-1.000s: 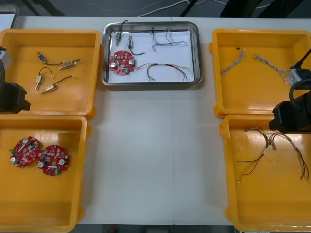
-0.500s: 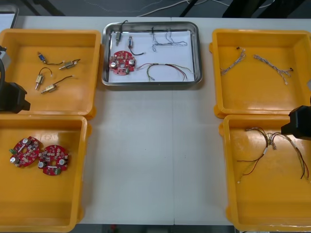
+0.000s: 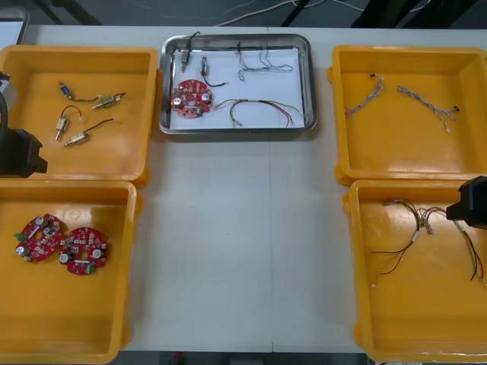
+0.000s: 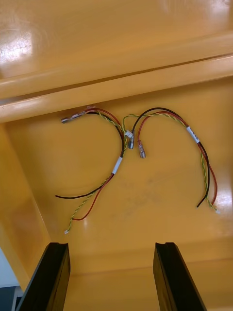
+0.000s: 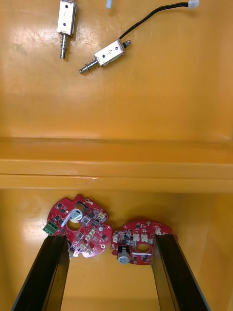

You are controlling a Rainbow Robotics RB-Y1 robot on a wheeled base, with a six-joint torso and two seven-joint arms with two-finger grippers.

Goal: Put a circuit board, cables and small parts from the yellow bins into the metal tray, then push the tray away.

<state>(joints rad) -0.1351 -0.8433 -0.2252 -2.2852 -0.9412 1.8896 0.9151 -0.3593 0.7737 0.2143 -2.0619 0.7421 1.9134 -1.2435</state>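
Observation:
The metal tray (image 3: 163, 84), white inside, stands at the table's far middle. It holds a red circuit board (image 3: 191, 98), small metal parts (image 3: 204, 67), a twisted cable (image 3: 262, 67) and a red and yellow cable (image 3: 259, 110). My right gripper (image 4: 112, 274) is open above the near right bin, with red and yellow cables (image 4: 121, 155) lying beyond its fingertips (image 4: 174, 272). That arm (image 3: 472, 203) shows at the table's right edge. Open too, my left gripper (image 5: 111, 272) hangs over two circuit boards (image 5: 77, 227) in the near left bin, with the left arm (image 3: 19, 152) at the left edge.
The far left bin (image 3: 38, 99) holds several small metal parts (image 3: 76, 138). Two circuit boards (image 3: 62, 245) lie in the near left bin (image 3: 76, 319). Twisted blue and white cables (image 3: 365, 97) lie in the far right bin (image 3: 396, 148). The near right bin (image 3: 418, 312) holds red and yellow cables (image 3: 426, 220).
My right arm has drawn back toward the table's right edge and nearer side, uncovering the far right bin. The left arm and the tray have stayed put.

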